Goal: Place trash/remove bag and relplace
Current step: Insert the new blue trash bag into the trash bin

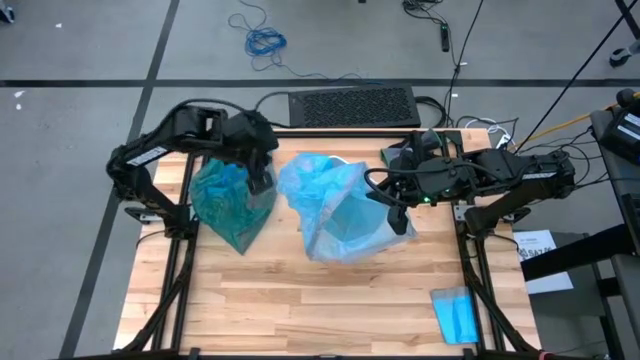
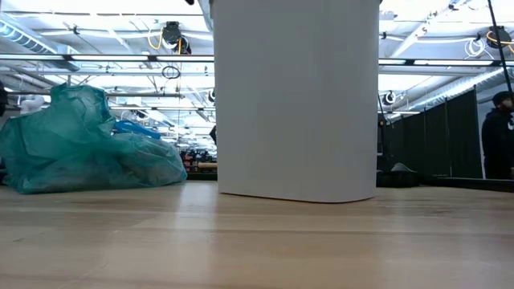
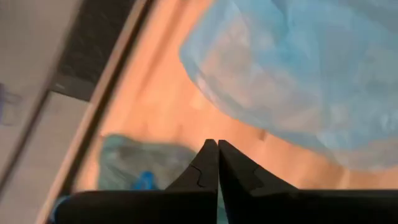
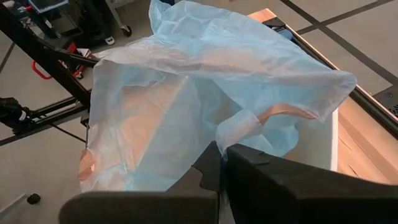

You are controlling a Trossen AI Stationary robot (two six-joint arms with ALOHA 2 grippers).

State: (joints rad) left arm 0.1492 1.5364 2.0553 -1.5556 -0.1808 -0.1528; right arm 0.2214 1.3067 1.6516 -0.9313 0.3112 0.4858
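Looks like the swap stage: the teal bag (image 1: 232, 203) sits full on the table's left under the closed, empty left gripper (image 1: 262, 180), while the right gripper (image 1: 398, 215) pinches the pale blue liner (image 1: 330, 200) over the white bin (image 2: 295, 100), which next needs spreading around the rim.

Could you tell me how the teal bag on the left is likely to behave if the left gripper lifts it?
The teal bag would probably sag and change shape: it is thin, crinkled film slumped on the table. It looks partly filled, so its contents might shift downwards. A pinch by the shut left gripper may slip on such smooth plastic.
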